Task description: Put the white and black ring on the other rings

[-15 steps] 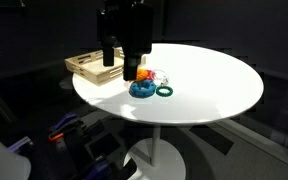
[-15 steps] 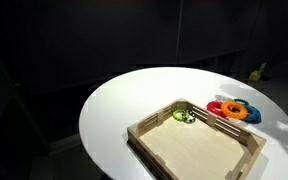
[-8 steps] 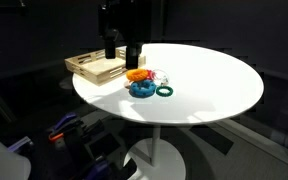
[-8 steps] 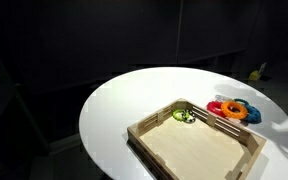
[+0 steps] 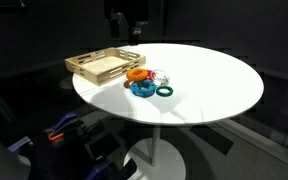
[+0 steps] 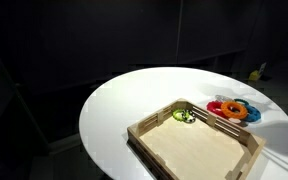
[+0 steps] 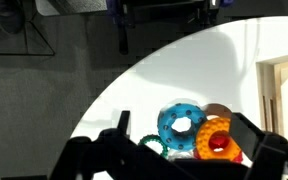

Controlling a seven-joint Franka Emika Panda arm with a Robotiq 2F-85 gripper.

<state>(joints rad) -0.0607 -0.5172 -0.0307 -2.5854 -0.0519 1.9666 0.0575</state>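
Tabletop [image 5: 214,80] is being shown across mid-frame, with a wooden tray [image 5: 102,66] at upper left. Claw [image 7: 179,122] is being held spread and empty above the other rings [image 5: 141,86], likely to avoid disturbing them; the white and black ring [image 5: 157,77] is being seen in the wooden tray.

The gripper [image 5: 127,25] has climbed away from the table [image 5: 214,80] to the top edge in an exterior view (a second ago it hung just over the orange ring [image 5: 136,74]), leaving that ring uncovered.
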